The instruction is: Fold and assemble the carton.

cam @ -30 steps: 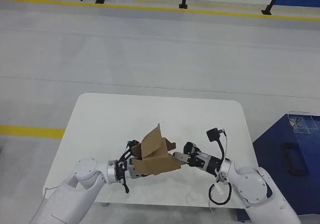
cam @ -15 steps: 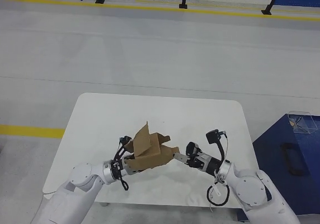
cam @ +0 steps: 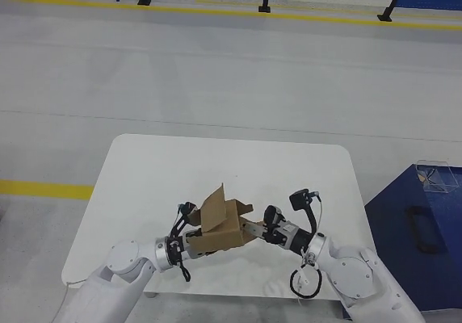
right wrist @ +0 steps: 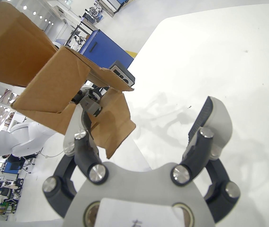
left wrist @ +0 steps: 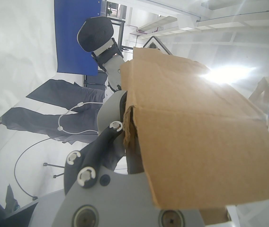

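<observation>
Two claws meet at the half-folded box (cam: 217,224): the left claw (cam: 184,234) clamps its near wall, while the right claw (right wrist: 146,113), spread wide, touches a loose flap (right wrist: 113,119) with one finger (right wrist: 78,122) and should push squarely along the crease.

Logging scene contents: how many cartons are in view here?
1: a brown cardboard carton, flaps partly folded, held by the left gripper over the near side of the table; the open right gripper is beside it. No other seems hidden.
</observation>
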You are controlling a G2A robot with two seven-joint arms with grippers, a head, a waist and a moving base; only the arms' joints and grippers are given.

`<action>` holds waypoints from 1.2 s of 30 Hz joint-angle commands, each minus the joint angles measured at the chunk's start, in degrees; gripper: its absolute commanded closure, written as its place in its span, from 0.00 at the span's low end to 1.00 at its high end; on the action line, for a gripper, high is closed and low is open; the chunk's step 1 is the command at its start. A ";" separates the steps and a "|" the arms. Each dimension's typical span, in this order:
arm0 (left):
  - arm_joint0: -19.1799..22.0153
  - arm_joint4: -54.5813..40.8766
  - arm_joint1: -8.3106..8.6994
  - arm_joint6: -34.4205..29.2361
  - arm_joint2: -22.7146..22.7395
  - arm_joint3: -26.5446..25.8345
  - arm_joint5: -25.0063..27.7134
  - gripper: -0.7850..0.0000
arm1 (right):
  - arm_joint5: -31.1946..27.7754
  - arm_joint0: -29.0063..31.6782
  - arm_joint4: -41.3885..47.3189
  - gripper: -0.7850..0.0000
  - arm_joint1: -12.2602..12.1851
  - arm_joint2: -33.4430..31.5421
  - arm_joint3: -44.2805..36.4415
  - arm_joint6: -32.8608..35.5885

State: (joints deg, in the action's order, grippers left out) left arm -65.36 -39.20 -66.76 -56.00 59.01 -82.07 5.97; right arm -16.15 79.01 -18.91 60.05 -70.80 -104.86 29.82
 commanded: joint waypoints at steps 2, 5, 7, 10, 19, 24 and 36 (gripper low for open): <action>-0.06 0.34 -0.06 0.59 -0.14 -0.33 -0.90 1.00 | -0.43 0.28 -0.52 0.00 0.06 0.67 -0.42 0.44; -0.13 0.72 -0.15 1.01 -0.34 -0.62 -1.21 1.00 | -0.18 0.25 -1.60 0.00 0.21 1.42 -0.44 -0.27; -0.13 0.79 -0.19 1.19 -0.31 -0.62 -1.36 1.00 | -0.11 0.24 -1.58 0.00 0.26 1.32 -0.48 -0.77; -0.19 0.76 -0.26 2.42 -0.03 -0.36 -1.59 1.00 | 0.27 0.50 -1.42 0.00 0.17 -0.11 -0.55 -1.67; -1.08 4.49 -0.36 6.92 0.39 -1.55 0.21 1.00 | 9.24 0.65 -19.09 0.00 0.17 -3.28 -2.64 -12.35; -1.87 6.11 -0.33 7.82 0.62 -2.62 1.14 1.00 | 14.88 -1.83 -25.43 0.00 0.84 -0.77 -1.56 -14.16; -2.68 6.67 -0.38 8.25 1.25 -2.84 0.77 1.00 | 17.27 -6.64 -32.75 0.00 2.64 7.28 1.39 -12.80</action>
State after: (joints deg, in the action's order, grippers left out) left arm -68.00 -32.42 -67.13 -47.68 60.24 -84.91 6.84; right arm 1.27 72.31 -51.04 62.65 -63.80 -103.40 16.82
